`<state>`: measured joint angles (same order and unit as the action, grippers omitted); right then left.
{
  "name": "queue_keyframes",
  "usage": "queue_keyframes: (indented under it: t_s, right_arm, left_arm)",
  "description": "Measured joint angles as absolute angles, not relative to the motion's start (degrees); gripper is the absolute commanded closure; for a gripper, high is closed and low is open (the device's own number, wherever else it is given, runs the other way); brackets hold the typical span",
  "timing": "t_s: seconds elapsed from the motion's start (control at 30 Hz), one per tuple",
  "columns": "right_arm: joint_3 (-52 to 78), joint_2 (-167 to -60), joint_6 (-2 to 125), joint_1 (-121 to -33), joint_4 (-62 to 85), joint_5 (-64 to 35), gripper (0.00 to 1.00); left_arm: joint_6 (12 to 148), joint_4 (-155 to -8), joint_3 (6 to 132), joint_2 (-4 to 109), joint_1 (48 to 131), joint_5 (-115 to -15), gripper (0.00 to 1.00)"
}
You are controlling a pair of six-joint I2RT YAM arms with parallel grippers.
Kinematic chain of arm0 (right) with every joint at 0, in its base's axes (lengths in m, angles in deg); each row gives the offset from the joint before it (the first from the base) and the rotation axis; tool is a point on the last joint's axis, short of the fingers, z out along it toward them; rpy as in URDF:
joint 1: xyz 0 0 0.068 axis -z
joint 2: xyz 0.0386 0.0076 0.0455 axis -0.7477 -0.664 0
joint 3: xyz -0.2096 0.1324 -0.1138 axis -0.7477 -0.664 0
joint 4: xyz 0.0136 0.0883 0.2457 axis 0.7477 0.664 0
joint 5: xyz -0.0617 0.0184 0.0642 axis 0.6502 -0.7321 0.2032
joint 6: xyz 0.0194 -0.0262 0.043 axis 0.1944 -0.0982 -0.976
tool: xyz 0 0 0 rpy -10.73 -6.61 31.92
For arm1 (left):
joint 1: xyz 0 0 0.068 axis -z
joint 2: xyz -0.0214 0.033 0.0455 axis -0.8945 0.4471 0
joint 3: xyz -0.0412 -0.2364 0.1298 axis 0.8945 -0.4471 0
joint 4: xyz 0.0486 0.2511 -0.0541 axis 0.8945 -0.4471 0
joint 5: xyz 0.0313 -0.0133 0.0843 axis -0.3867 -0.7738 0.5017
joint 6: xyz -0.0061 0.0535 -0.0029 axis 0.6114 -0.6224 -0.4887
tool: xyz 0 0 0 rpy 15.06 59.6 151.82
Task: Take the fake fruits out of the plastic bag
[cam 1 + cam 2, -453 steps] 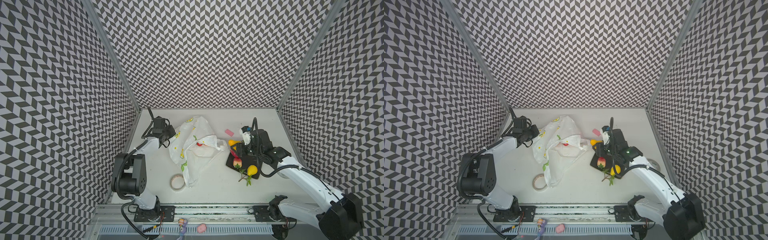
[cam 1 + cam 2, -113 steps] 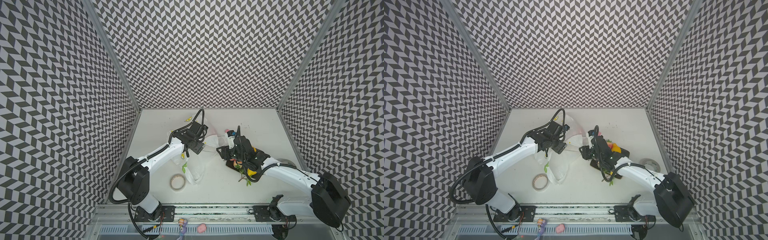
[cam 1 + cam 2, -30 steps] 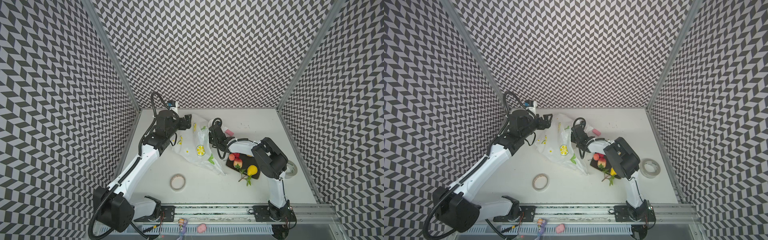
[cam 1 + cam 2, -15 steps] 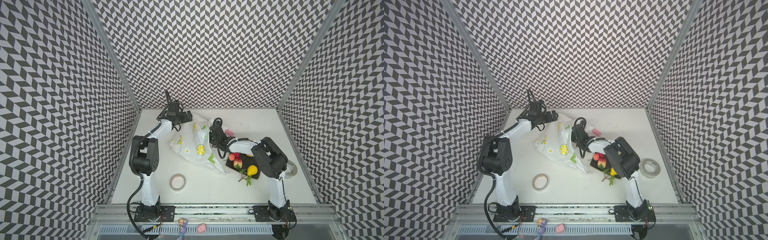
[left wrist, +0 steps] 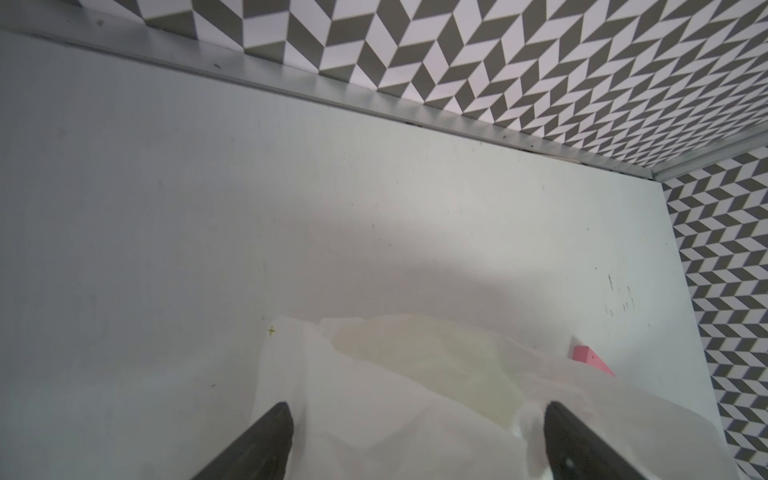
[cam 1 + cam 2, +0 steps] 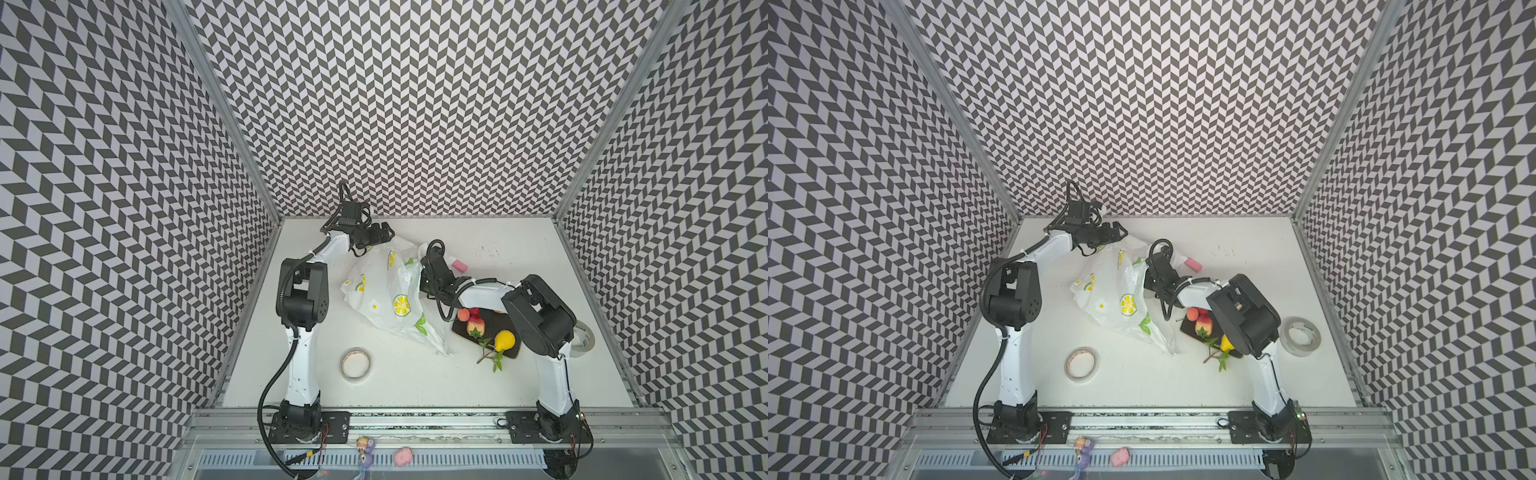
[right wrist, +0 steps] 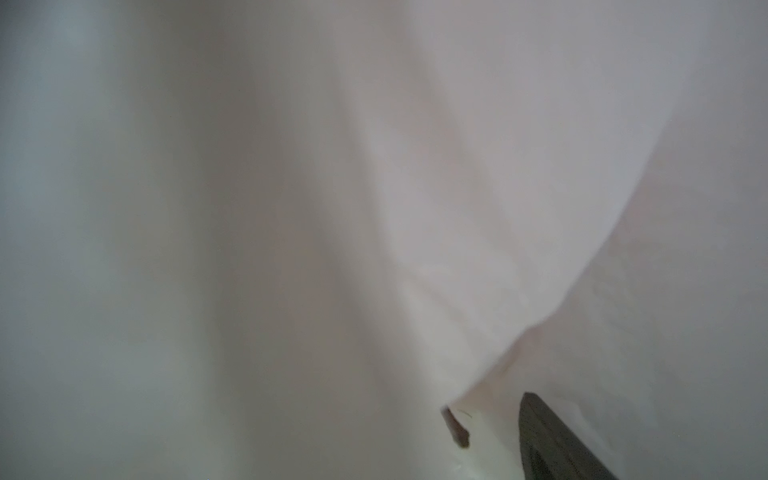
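Plastic bag (image 6: pixel 386 291) lies crumpled mid-table, lemon print up. Left gripper (image 6: pixel 385 233) over its far edge, fingers spread wide. Right gripper (image 6: pixel 422 279) buried in bag's side, so grip unreadable. Fake fruits (image 6: pixel 475 325) on dark tray (image 6: pixel 490 328), beside bag.

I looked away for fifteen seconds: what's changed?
The right gripper left the tray and went up against the plastic bag; the left gripper moved from the bag's left edge to its far end, jaws open. The bag swung, its tail now beside the tray. The tape roll and pink block stayed.
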<state>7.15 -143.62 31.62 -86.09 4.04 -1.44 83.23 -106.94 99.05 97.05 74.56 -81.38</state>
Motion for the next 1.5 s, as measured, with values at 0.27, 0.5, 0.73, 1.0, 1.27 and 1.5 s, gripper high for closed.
queue_keyframes:
  t_s: [0.27, 0.5, 0.73, 1.0, 1.27, 1.5]
  right_arm:
    - [6.9, -143.6, 31.9, -86.1, 3.4, -1.5, 0.24]
    - [4.7, -140.9, 33.0, -86.0, 3.3, -2.0, 0.24]
    - [-4.2, -129.4, 36.4, -85.0, 3.4, -2.8, 0.24]
    - [-10.1, -124.0, 40.3, -84.8, 4.7, -3.8, 0.23]
    - [-10.4, -124.0, 41.8, -85.0, 5.7, -6.2, 0.23]
    - [-8.3, -124.3, 43.9, -85.0, 7.3, -6.9, 0.23]
  left_arm:
    - [81.3, -108.4, 99.0, 97.1, 75.0, -83.5, 0.71]
    - [78.1, -106.6, 98.2, 94.8, 77.2, -82.1, 1.0]
    - [70.8, -96.0, 84.8, 77.6, 82.1, -85.9, 1.0]
    - [63.0, -86.9, 74.0, 67.9, 82.9, -94.8, 1.0]
    - [60.0, -88.8, 75.8, 74.1, 79.3, -92.0, 1.0]
    - [61.8, -91.9, 79.2, 81.3, 77.6, -82.5, 0.69]
